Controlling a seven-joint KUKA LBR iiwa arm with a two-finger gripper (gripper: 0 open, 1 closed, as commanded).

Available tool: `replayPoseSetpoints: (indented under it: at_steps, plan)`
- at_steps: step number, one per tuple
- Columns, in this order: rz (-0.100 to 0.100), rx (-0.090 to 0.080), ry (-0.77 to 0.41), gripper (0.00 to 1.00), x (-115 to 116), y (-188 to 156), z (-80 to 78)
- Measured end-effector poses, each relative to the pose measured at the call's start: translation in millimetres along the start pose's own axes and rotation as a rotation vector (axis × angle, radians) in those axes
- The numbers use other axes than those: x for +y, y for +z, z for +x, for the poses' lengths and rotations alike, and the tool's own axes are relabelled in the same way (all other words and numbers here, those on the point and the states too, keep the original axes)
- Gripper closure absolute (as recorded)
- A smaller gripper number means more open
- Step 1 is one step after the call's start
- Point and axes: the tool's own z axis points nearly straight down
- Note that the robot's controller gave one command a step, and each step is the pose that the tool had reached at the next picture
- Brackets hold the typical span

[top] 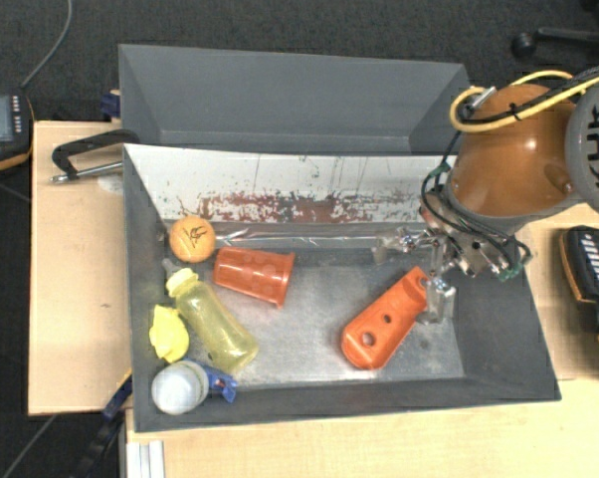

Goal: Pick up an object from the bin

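Gripper (437,289) at upper right end of flat orange plastic bar with a hole (379,329).
Claw width: cannot tell.

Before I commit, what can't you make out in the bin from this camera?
Camera view:
- Whether the gripper touches the orange handle-shaped tool: the gripper's metal fingers overlap that end in this view.
- The dark marking on the orange ball: too small to read.
- What the white-and-blue thing in the lower-left corner is: too small.

Gripper (438,289) at top of orange block (384,322), grey bin (280,98)
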Motion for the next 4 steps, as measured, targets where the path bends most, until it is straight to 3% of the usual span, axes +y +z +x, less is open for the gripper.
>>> replayPoseSetpoints:
  at_steps: [2,3,4]
  plan:
    - [0.003,-0.005,-0.373,0.00,-25.1,74.2,9.5]
    - [-0.001,-0.005,-0.532,1.00,-14.8,90.0,-0.7]
    - [-0.001,-0.005,-0.532,1.00,-14.9,90.0,-0.6]
